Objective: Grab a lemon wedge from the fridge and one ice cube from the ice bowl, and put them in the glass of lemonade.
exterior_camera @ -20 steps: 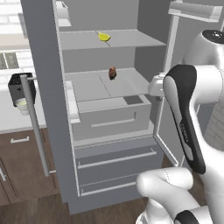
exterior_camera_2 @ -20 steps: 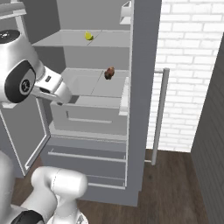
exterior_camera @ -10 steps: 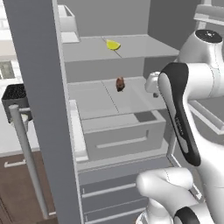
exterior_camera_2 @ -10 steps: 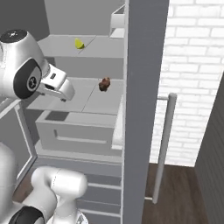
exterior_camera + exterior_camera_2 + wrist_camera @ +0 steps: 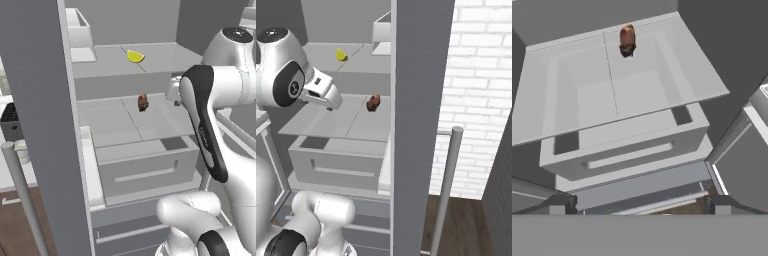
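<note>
Grey fridge [image 5: 40, 100] panels stand open, with a slim vertical handle [image 5: 22, 200] at the far left of the left base view, well away from the end effector [image 5: 637, 206]. Just right of that door edge, a white door bin [image 5: 80, 35] hangs high up. Farther right and above the end effector's level, the lemon wedge [image 5: 135, 56] lies on the upper shelf [image 5: 100, 62], a small bright yellow piece well apart from the fingers. One shelf lower, the brown lump [image 5: 143, 102] sits on the middle shelf [image 5: 115, 122]; in the hand view it lies ahead of the end effector, toward the back of that shelf. Below the shelf a pale drawer [image 5: 627, 145] with a horizontal bar faces the camera, nearer to the fingertips [image 5: 557, 206]. The end effector, seen in the hand view, has its two dark tips spread as wide as they go, one at each side, with nothing between them. At the right, the white arm [image 5: 210, 125] reaches in at the level of the middle shelf.
</note>
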Controlling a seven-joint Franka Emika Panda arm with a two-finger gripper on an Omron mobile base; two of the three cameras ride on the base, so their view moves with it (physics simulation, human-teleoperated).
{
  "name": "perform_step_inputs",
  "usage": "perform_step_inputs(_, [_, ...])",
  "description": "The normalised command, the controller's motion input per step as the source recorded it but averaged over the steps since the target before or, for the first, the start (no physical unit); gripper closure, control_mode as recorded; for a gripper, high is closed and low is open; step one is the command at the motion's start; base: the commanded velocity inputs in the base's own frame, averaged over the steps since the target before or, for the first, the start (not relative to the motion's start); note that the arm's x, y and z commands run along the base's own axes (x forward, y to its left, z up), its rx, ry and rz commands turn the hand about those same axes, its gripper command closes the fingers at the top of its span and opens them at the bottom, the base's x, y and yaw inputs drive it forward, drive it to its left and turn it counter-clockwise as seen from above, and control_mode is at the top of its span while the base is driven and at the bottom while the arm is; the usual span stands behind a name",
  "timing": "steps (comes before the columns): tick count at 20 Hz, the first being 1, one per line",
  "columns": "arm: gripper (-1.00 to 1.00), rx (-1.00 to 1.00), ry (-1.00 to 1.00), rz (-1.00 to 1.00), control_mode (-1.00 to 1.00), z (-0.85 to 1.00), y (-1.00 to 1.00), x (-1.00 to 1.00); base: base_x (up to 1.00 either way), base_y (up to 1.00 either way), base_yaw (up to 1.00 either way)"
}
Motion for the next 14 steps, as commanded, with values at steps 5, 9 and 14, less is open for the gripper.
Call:
perform_step_inputs(5, [-1.0,0.01,-0.25,0.03,-1.0,0.41,0.0,0.63,0.0,0.0,0.0])
perform_step_inputs(9, [-1.0,0.07,-0.26,0.07,-1.0,0.5,0.03,0.34,0.0,0.0,0.0])
perform_step_inputs(14, [-1.0,0.01,-0.11,0.07,-1.0,0.42,0.12,0.48,0.0,0.0,0.0])
